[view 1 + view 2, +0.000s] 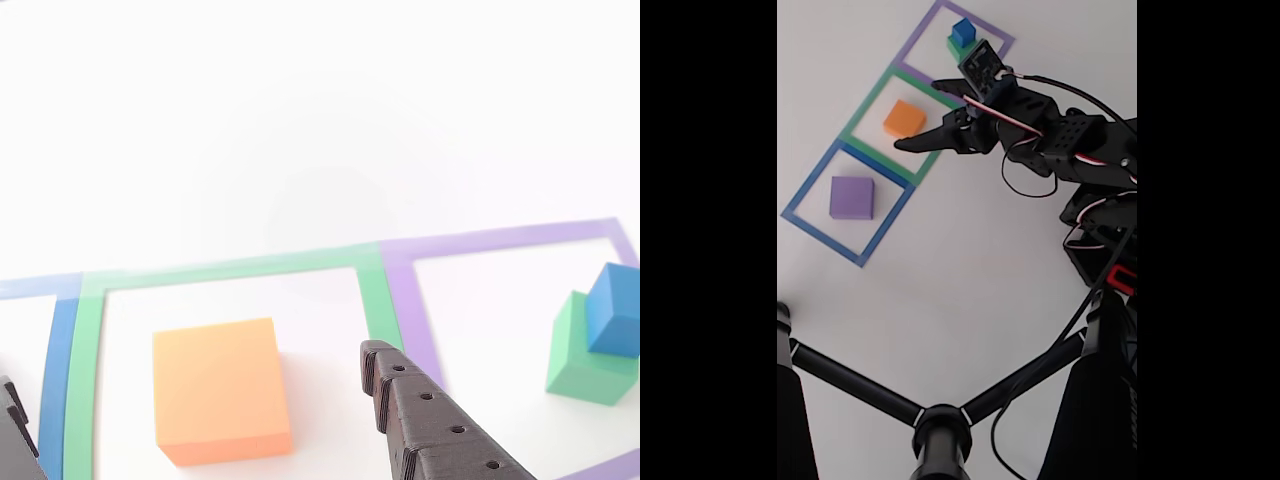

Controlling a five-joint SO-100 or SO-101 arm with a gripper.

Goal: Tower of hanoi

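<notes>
- White desk [970, 260] carries three taped square outlines in a row; the green outline [862, 112] in the middle is my landmark.
- Inside the green outline lies the orange block [904, 119], alone.
- In the blue outline [800, 190] beside it sits the purple block [851, 197].
- On the other side, in the purple outline [930, 22], the blue block [613, 309] rests on the green block [588, 355].
- The pincer [925, 122] hangs open and empty at the edge of the green outline, just beside the orange block.
- In the other view one dark finger [425, 410] points up over the green tape, with the orange block [220, 387] to its left, the blue-on-green pair well to its right.
- The orange block seems the nearest thing to grasp.
</notes>
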